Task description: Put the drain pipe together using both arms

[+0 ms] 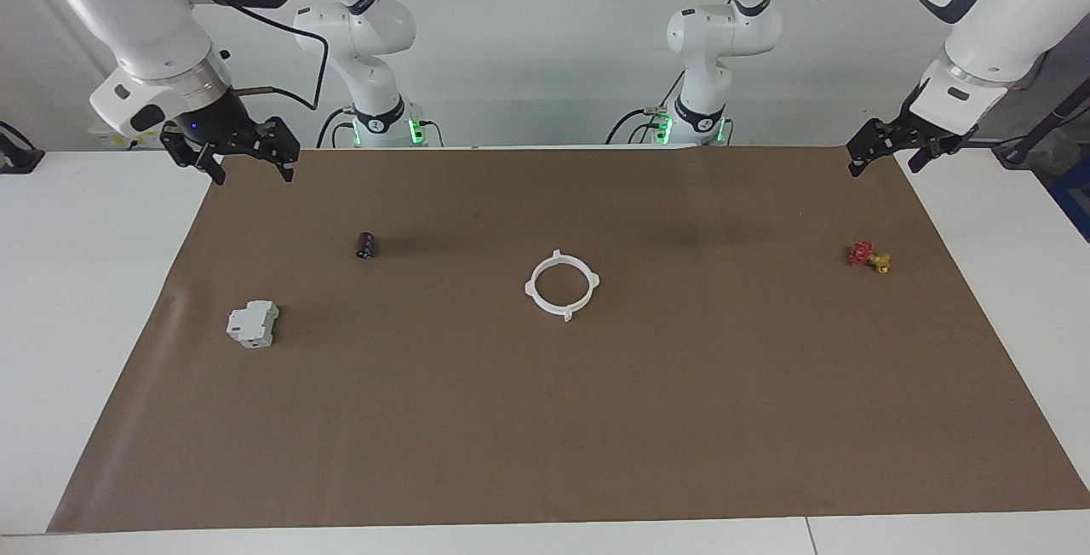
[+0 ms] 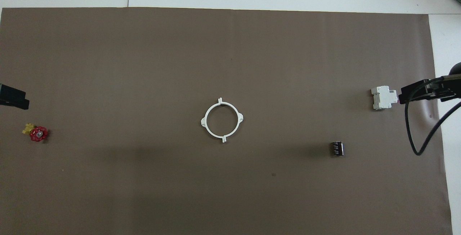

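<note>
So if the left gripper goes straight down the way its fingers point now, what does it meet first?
Probably the bare brown mat near its corner at the left arm's end. The left gripper is open and points down there. The red and yellow valve lies apart, farther from the robots, though depth is uncertain.

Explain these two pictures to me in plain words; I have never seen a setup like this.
These are two white robot arms at a table covered by a brown mat. One picture looks at the arms from across the table; the other looks steeply down from above their own end.

Each arm ends in a black two-finger end effector. The left end effector hangs over the mat's corner at its own end, the right end effector near the edge at its end. Both are open and hold nothing.

On the mat lie a white ring with small tabs in the middle, a small red and yellow valve toward the left arm's end, and a black cylinder and a grey-white boxy block toward the right arm's end.
</note>
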Robot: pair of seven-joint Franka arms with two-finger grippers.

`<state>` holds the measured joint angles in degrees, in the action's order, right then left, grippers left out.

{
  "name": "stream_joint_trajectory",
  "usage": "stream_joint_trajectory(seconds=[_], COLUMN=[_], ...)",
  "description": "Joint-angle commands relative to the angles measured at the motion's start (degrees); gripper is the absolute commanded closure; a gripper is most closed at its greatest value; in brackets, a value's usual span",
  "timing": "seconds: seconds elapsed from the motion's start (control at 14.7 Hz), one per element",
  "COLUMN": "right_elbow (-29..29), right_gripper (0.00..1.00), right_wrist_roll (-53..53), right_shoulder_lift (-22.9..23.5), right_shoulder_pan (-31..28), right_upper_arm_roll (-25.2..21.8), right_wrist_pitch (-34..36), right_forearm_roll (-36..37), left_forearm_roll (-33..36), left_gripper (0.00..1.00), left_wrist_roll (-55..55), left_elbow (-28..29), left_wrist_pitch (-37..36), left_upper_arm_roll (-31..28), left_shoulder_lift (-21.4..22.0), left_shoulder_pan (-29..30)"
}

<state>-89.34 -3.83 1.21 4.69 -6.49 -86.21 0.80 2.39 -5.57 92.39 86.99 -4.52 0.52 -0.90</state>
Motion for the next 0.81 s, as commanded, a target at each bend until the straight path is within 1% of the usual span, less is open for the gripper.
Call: stream_joint_trajectory(seconds=[0.0,0.14,0.75], right_elbow=[-1.10,-2.24,-2.51], right_gripper=[0.00,0.00,0.00], right_wrist_roll=[-0.21,0.05,0.40], right_shoulder_lift=[-0.68,-0.86,-1.12], right_shoulder_pan=[-1.09,-1.09,-1.09], right_upper_arm_roll=[0.51,0.51,0.51], right_wrist_pitch=[-2.03,-4.67,-5.02], right_forearm_roll=[-1.24,-1.24,-1.06], left_forearm_roll=[-1.16,-1.16,-1.16], left_gripper=[0.00,0.00,0.00], left_wrist_roll=[-0.50,-0.58,-0.50], left_elbow=[-0.02,0.07,0.07], left_wrist_pitch=[0.37,0.29,0.29], left_upper_arm_roll=[0.47,0.47,0.65], left_shoulder_lift=[0.27,0.27,0.27], left_shoulder_pan=[0.81,0.20,0.11])
